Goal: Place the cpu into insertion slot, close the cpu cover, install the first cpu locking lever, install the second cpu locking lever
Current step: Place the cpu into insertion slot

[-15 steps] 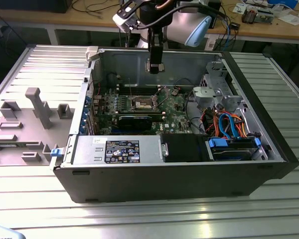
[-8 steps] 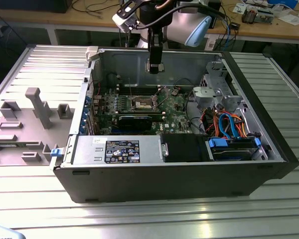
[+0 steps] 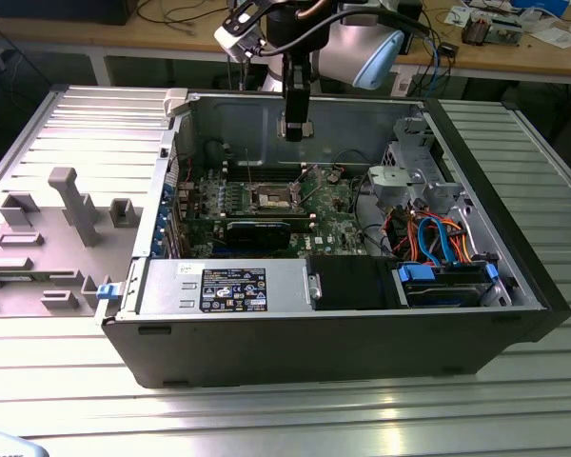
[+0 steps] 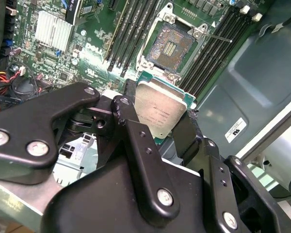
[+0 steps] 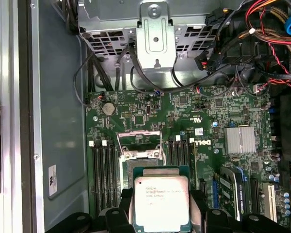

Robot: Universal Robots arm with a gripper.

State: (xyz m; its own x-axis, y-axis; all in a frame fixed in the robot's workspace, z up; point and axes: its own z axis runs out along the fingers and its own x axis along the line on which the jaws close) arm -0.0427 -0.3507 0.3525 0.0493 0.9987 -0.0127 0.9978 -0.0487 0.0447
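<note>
Black gripper fingers sit nearest the lens in the second wrist view, clamped on opposite edges of the cpu. The gripper holds the chip flat, dull silver top facing the camera.

- The cpu is in the air above the green motherboard, not touching it, just beside the insertion slot.
- The slot is uncovered: dark centre, gold contacts exposed, nothing seated in it.
- The cpu cover, in the first wrist view, is swung up off the slot, just past the chip's far edge.
- One thin lever rod sticks out free beside the slot.
- Long memory slots flank the slot on both sides.
- A finned silver heat sink sits well apart from the slot on the same board.

In the exterior view, the arm reaches down into the open computer case, with the gripper over the slot area. The case lies on a ribbed metal table.
</note>
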